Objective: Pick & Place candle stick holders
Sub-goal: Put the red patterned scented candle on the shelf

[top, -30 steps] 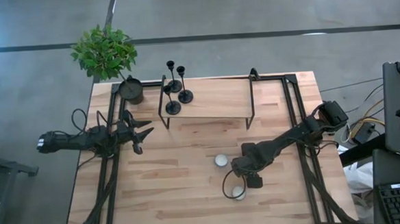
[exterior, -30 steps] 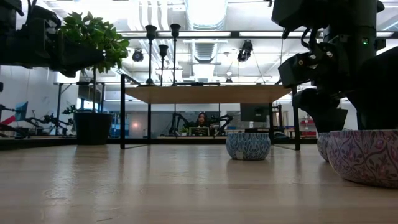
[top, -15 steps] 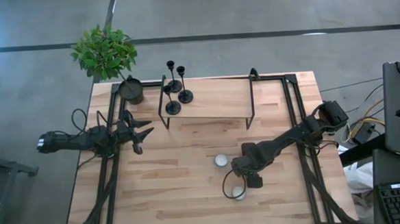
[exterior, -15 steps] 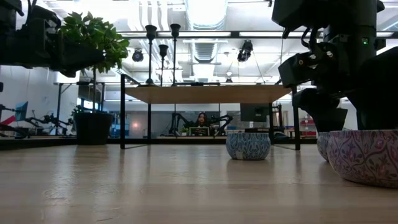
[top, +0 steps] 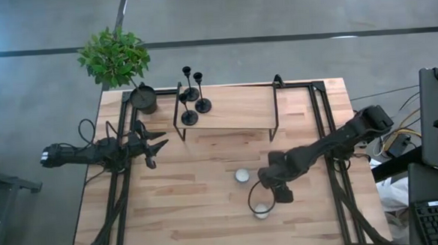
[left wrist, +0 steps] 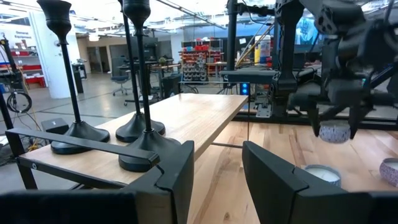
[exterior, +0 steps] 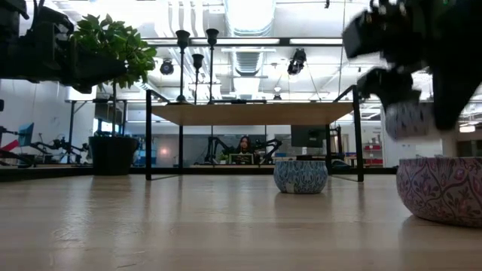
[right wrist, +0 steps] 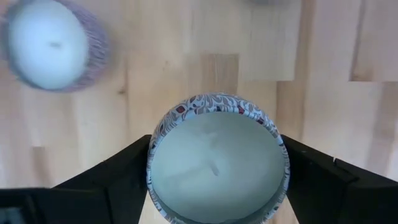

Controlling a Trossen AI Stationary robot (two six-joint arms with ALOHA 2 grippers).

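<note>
Got a tealight cup [right wrist: 217, 158] pinched in my right gripper [right wrist: 217, 180], off the table; gotta keep it level while carrying.

right gripper [right wrist: 214, 180] raised, tealight cup [right wrist: 217, 158] lifted off table [top: 185, 192]

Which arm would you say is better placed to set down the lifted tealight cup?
The right: its gripper already grips a tealight cup raised off the table. The left gripper waits open by the shelf, far from it.
</note>
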